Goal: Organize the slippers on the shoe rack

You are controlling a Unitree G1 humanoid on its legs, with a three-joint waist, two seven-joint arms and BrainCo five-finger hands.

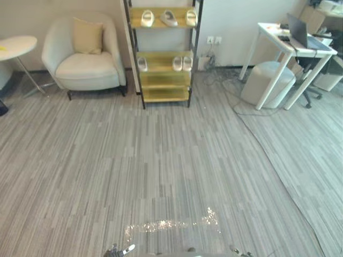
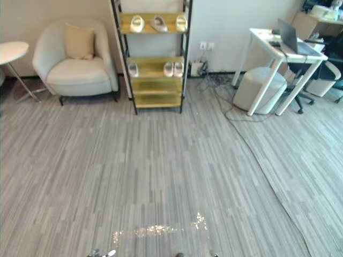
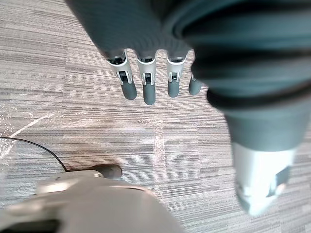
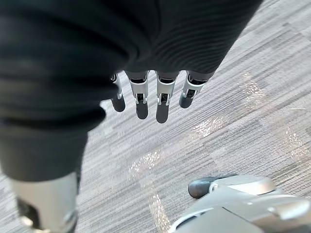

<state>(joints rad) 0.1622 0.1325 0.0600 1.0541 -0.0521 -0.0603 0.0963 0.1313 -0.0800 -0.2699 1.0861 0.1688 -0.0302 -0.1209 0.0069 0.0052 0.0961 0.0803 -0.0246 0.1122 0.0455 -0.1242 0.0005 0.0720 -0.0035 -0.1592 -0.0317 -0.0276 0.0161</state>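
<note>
I see my left hand [image 3: 148, 90] and right hand [image 4: 163, 104] slack-fingered, empty over ribbed grey carpet [image 1: 161, 160]; pale rounded slippers [image 1: 147, 19] sit on the black-framed wooden shoe rack [image 1: 165, 93].

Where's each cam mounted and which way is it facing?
Left wrist view: on left wrist, facing down along the open left hand at the grey floor.
Right wrist view: on right wrist, facing down along the open right hand at that floor.
Left eye view: head, facing forward and down across the floor to the shoe rack holding slippers; both hands clip bottom edge.
Right eye view: head, same scene from slightly right.
Shared: eye views, the shoe rack; all four, the floor.
</note>
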